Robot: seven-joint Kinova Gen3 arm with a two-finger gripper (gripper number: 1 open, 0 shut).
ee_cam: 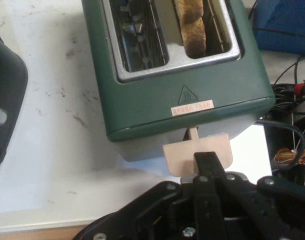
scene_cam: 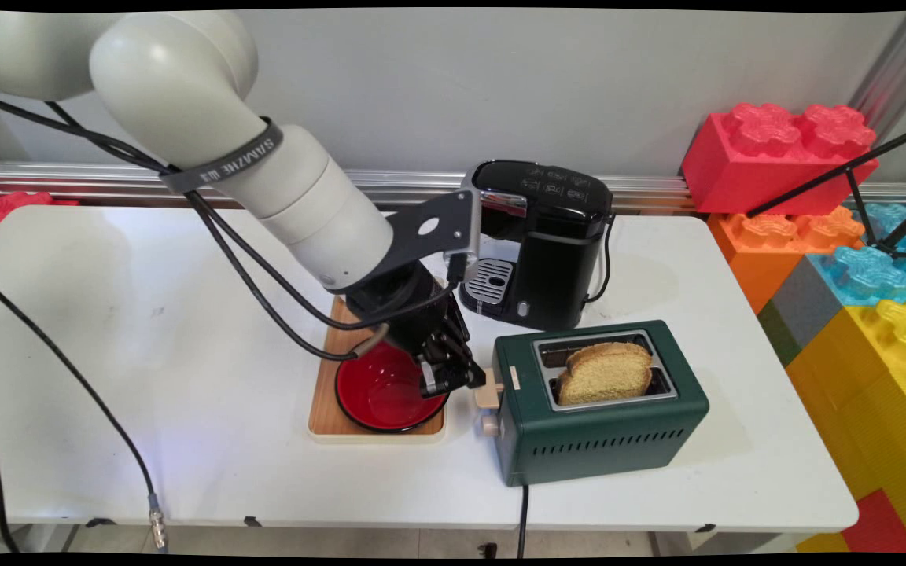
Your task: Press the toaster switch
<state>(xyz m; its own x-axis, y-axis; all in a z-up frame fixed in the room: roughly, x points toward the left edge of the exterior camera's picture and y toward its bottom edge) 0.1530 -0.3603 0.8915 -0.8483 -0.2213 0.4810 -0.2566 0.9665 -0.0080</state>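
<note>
Tool (scene_cam: pixel 475 380) sits low over the table (scene_cam: pixel 185 377), its tip at the cream lever tab (ee_cam: pixel 197 152) on the near end of the green toaster (scene_cam: pixel 602 424). In the hand view one finger (ee_cam: pixel 208 165) lies on top of the tab, touching it. The fingers appear pressed together, nothing pinched between them; contact is by the finger's face only.

Lever sits near the top of the end face, with a cream knob (scene_cam: pixel 489 425) just below it. Bread slice (scene_cam: pixel 606 371) stands well proud of one slot, straight ahead of the tool; the other slot (ee_cam: pixel 137 42) is bare.

Behind and beneath the tool: red bowl (scene_cam: pixel 378 393) on a wooden tray (scene_cam: pixel 327 417). Off to one side, just past the toaster: black coffee machine (scene_cam: pixel 547 236).

Judgement: bread is loaded but not lowered; lever not yet fully down.
</note>
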